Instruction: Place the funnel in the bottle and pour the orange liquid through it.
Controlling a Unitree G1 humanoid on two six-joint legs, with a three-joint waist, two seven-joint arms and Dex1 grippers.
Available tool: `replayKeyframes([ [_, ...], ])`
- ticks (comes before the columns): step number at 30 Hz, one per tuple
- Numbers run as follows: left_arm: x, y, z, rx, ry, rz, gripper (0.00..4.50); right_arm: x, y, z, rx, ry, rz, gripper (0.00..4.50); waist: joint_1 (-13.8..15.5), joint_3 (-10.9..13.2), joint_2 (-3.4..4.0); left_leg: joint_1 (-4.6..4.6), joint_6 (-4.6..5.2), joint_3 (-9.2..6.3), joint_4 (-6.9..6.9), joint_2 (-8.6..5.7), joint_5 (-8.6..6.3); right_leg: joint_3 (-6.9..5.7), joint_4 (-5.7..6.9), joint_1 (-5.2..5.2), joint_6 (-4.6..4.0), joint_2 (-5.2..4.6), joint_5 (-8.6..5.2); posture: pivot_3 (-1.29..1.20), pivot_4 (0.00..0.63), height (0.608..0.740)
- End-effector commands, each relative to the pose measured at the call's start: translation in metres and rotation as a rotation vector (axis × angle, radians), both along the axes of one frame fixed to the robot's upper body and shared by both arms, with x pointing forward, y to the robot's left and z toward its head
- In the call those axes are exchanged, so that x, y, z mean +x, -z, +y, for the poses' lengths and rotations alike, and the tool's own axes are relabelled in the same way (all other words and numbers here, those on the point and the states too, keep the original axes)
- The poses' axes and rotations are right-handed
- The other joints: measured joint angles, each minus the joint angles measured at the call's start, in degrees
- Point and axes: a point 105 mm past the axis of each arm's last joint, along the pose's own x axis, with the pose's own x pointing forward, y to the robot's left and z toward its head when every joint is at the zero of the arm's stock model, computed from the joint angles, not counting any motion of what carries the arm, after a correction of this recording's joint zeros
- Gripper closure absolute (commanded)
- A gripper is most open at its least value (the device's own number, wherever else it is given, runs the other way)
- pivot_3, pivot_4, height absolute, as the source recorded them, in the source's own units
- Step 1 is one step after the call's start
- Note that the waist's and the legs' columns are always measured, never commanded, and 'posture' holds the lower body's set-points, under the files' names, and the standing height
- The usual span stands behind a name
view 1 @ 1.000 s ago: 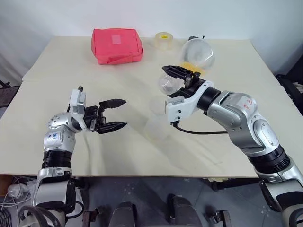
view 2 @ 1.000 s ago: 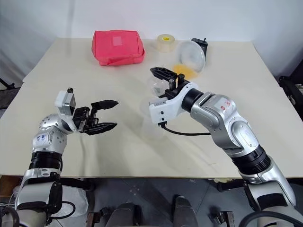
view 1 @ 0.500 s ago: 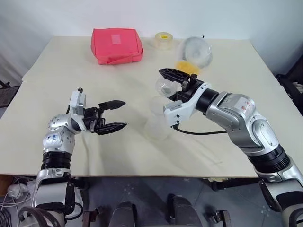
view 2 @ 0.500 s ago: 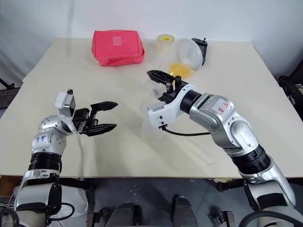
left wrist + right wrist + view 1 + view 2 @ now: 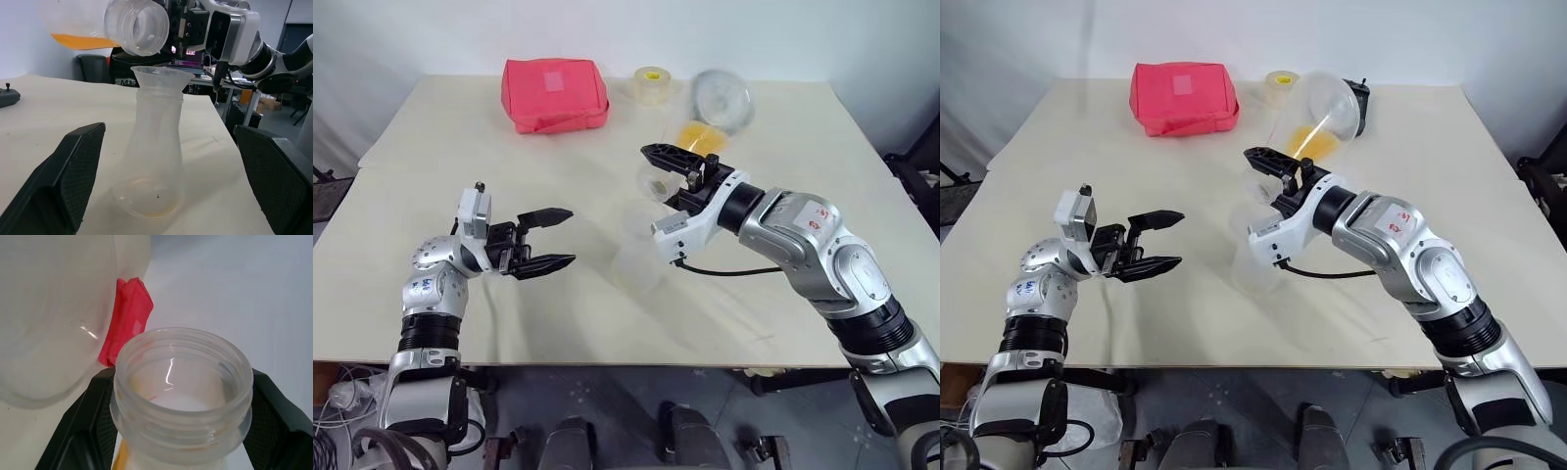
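The translucent bottle (image 5: 635,262) stands upright mid-table with the clear funnel (image 5: 159,78) seated in its neck. My right gripper (image 5: 664,174) is shut on the threaded neck of a clear round container (image 5: 1327,103). It is tipped on its side, with its mouth (image 5: 139,24) just above the funnel's rim. The orange liquid (image 5: 80,41) lies in the container's belly, short of the neck. No stream shows. My left gripper (image 5: 570,235) is open and level, left of the bottle and apart from it.
A red pouch (image 5: 555,93) lies at the back left of the table. A yellowish tape roll (image 5: 652,83) and a small black object (image 5: 1359,93) sit at the back centre. The table's front edge (image 5: 607,364) runs close below both arms.
My right wrist has rolled, tipping the container further so its belly swung up and back. Its mouth stays over the funnel. The left arm has not moved.
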Motion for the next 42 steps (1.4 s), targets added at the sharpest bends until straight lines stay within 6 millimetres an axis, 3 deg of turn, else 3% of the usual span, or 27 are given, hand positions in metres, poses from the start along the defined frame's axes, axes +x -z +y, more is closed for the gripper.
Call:
replayKeyframes([
  [1,-0.0065,-0.0083,-0.0012,-0.009,0.076,-0.044,0.0,-0.0063,-0.0267,-0.0048,0.025,-0.002,-0.105,1.66,0.0,0.0,0.0,0.0,0.0,0.0,0.0,0.0,0.0,0.0,0.0,0.0,0.0,0.0,0.0,0.0,0.15,0.74],
  [42,-0.004,-0.0091,-0.0052,-0.012,0.092,-0.033,0.0,-0.0045,-0.0191,-0.0028,-0.045,-0.023,-0.162,1.66,-1.1,0.0,0.0,0.0,-0.01,-0.01,-0.03,0.0,0.01,-0.01,0.0,0.0,0.0,-0.01,0.0,0.0,0.15,0.74],
])
